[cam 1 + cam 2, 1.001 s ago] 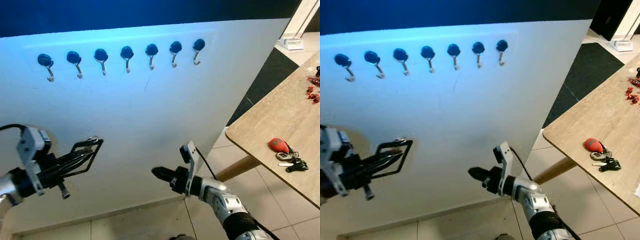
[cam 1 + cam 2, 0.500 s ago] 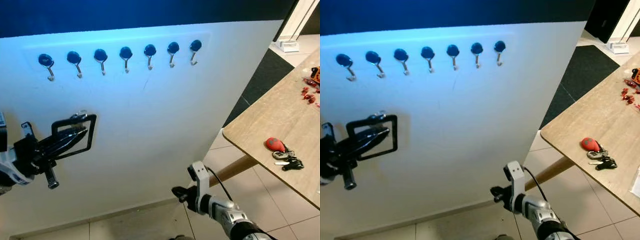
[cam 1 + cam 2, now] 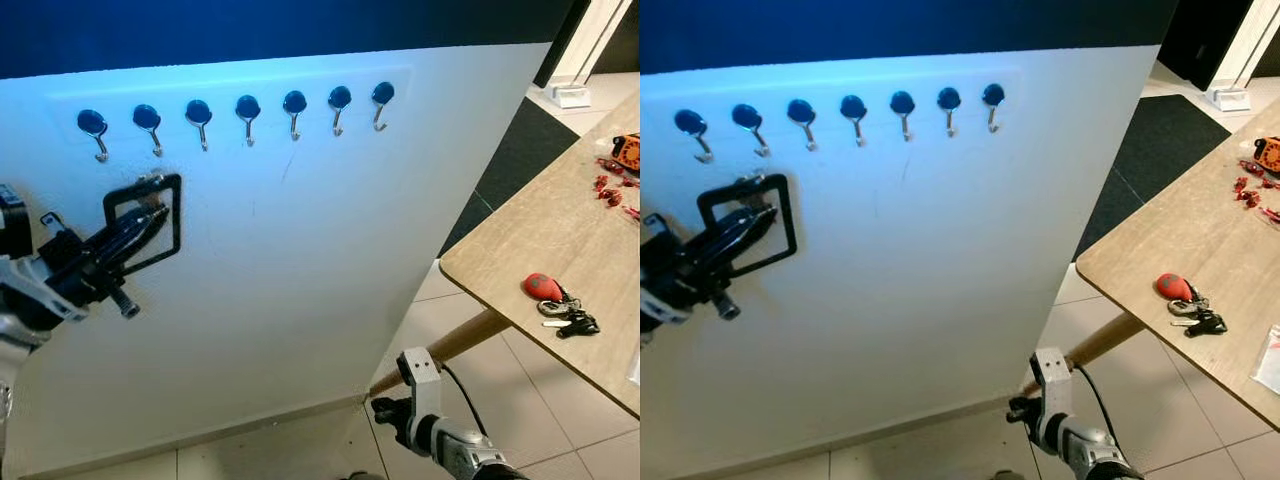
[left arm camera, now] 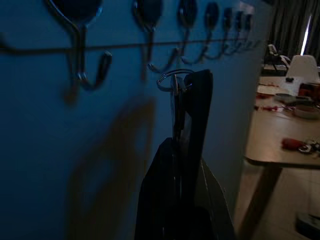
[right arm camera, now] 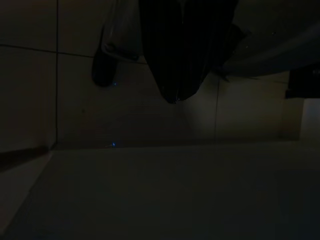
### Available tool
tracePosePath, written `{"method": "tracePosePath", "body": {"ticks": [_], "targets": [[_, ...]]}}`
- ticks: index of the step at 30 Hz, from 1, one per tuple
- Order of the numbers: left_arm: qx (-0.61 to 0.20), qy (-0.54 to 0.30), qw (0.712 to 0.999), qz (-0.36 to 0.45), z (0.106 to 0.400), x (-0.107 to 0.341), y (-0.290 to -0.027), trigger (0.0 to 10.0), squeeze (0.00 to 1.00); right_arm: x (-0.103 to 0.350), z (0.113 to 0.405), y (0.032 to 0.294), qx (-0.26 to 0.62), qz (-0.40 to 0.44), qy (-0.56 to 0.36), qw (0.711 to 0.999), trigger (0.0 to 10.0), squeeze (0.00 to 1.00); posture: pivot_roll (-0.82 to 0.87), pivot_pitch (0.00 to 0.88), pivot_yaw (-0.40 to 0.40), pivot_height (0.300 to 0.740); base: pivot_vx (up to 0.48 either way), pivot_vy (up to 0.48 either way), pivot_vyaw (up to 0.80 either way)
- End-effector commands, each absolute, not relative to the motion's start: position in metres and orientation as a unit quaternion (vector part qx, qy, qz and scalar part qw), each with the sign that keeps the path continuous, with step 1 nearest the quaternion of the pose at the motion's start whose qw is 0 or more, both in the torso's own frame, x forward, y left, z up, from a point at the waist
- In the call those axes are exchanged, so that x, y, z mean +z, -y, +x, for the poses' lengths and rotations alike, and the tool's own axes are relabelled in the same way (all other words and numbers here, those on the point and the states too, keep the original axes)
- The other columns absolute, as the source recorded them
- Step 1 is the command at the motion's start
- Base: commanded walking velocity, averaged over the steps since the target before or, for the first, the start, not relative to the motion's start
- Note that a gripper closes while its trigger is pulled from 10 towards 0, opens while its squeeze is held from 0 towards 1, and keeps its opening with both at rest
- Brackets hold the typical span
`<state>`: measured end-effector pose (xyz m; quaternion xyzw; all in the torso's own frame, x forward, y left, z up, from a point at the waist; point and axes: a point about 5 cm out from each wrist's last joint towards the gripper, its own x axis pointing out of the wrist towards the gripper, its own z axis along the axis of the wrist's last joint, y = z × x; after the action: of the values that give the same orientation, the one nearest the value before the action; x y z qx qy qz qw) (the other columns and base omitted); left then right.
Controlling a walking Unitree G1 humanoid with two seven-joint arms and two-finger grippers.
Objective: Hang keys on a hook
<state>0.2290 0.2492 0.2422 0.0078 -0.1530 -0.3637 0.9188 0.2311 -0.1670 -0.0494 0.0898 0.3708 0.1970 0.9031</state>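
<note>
Several metal hooks (image 3: 248, 110) on round blue bases run in a row high on the white wall. My left gripper (image 3: 160, 197) is raised just below the second hook from the left (image 3: 148, 122) and is shut on a black rectangular frame with a small silver key ring (image 4: 172, 80), which sticks out at its fingertips close to the wall. My right gripper (image 3: 385, 410) hangs low near the tiled floor, its dark fingers (image 5: 175, 75) closed to one tip over the tiles.
A wooden table (image 3: 520, 230) stands to the right, its corner near the wall. A second bunch of keys with a red fob (image 3: 545, 290) lies on it, with small red items (image 3: 615, 170) farther back. A dark mat (image 3: 520, 150) lies beyond.
My left gripper has risen with the key ring from mid-wall to just under the hooks. The right arm has dropped from waist height toward the floor.
</note>
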Motion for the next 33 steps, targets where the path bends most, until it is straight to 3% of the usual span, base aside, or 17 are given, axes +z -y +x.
{"method": "tracePosePath", "body": {"ticks": [1, 13, 23, 33], "targets": [[-0.363, 0.151, 0.919, 0.004, 0.228, 0.239, -0.249, 10.0, 0.00, -0.052, 0.227, 0.169, 0.189, 0.090, -0.374, 0.903, 10.0, 0.00, 0.00, 0.076, -0.011, 0.740, 0.000, 0.000, 0.00], [-0.388, 0.151, 0.909, -0.004, 0.212, 0.240, -0.260, 10.0, 0.00, -0.051, 0.229, 0.168, 0.190, 0.087, -0.371, 0.905, 10.0, 0.00, 0.00, 0.078, -0.015, 0.740, 0.000, 0.000, 0.00], [-0.334, 0.153, 0.930, -0.017, 0.203, 0.238, -0.287, 10.0, 0.00, -0.050, 0.232, 0.166, 0.197, 0.085, -0.369, 0.905, 10.0, 0.00, 0.01, 0.079, -0.020, 0.740, 0.000, 0.000, 0.00], [-0.328, 0.163, 0.930, -0.027, 0.207, 0.238, -0.286, 10.0, 0.00, -0.049, 0.232, 0.166, 0.197, 0.086, -0.367, 0.905, 10.0, 0.00, 0.01, 0.076, -0.018, 0.740, 0.000, 0.000, 0.00]]}}
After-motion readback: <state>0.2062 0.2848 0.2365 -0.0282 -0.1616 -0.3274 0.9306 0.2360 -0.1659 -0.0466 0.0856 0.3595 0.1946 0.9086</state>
